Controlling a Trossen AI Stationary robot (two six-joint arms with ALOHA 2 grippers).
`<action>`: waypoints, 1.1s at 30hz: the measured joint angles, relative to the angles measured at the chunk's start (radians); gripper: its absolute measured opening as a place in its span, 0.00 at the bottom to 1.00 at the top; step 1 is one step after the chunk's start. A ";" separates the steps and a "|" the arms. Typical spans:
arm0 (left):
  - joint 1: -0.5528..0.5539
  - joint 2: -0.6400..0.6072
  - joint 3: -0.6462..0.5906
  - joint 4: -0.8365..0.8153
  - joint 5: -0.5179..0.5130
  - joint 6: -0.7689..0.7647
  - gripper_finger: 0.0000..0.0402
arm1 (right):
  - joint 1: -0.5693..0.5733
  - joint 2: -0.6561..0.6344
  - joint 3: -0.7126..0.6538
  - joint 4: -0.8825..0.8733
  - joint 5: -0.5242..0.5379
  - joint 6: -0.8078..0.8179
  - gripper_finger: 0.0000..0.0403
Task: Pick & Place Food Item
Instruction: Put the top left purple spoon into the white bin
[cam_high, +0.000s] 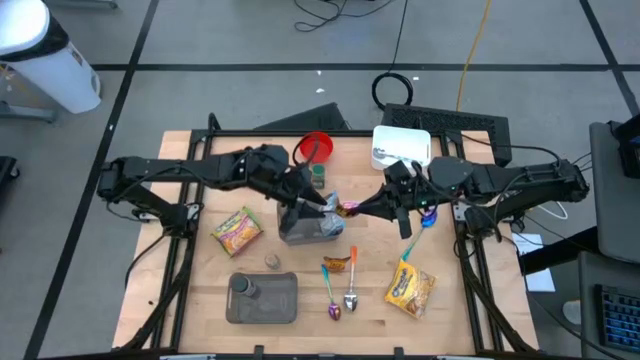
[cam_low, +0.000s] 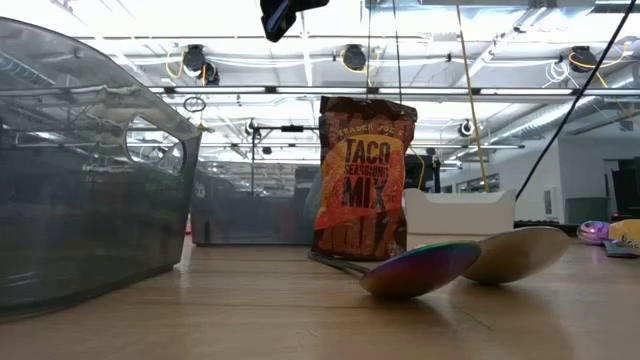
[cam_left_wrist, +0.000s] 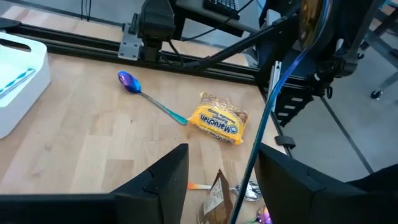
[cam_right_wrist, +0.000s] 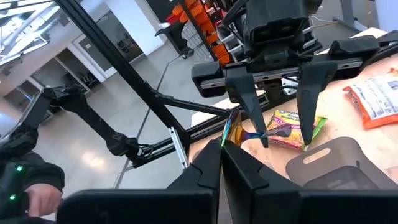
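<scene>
My right gripper (cam_right_wrist: 221, 163) reaches in level from the table's right and is shut on a thin rainbow-sheened thing (cam_right_wrist: 229, 132); I cannot tell what it is. It shows as an orange-pink spot (cam_high: 346, 208) between the two grippers. My left gripper (cam_right_wrist: 285, 143) faces it from the left, open, above a grey box (cam_high: 300, 232). A blue strip (cam_left_wrist: 267, 118) runs between the left fingers; whether it touches them I cannot tell. A taco seasoning packet (cam_low: 364, 180) stands upright on its lower edge. A yellow noodle packet (cam_high: 410, 286) and a green-yellow packet (cam_high: 237, 230) lie flat. My right gripper pinches the thin iridescent thing between its two shut fingers, which come level from the table's right. The thing's curved edge (cam_right_wrist: 231, 124) sticks out past the fingertips toward the left gripper. It is lifted clear of the table, above the grey box.
A grey open tray (cam_high: 262, 298) sits near the front edge, with a small round piece (cam_high: 272, 262) beside it. A red cup (cam_high: 315, 148) and a white bin (cam_high: 402, 147) stand at the back. Spoons (cam_high: 350, 296) lie front centre, and a purple spoon (cam_left_wrist: 132, 81) under the right arm.
</scene>
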 joint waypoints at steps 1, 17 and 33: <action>0.004 0.000 0.000 0.000 0.011 0.001 0.42 | -0.004 0.000 0.000 -0.002 0.000 -0.004 0.00; 0.010 -0.001 0.000 -0.001 0.048 0.051 0.05 | -0.051 -0.002 0.000 -0.004 -0.009 -0.009 0.00; 0.014 -0.001 0.000 0.191 0.075 -0.021 0.02 | -0.076 0.000 0.000 0.164 -0.007 -0.017 0.30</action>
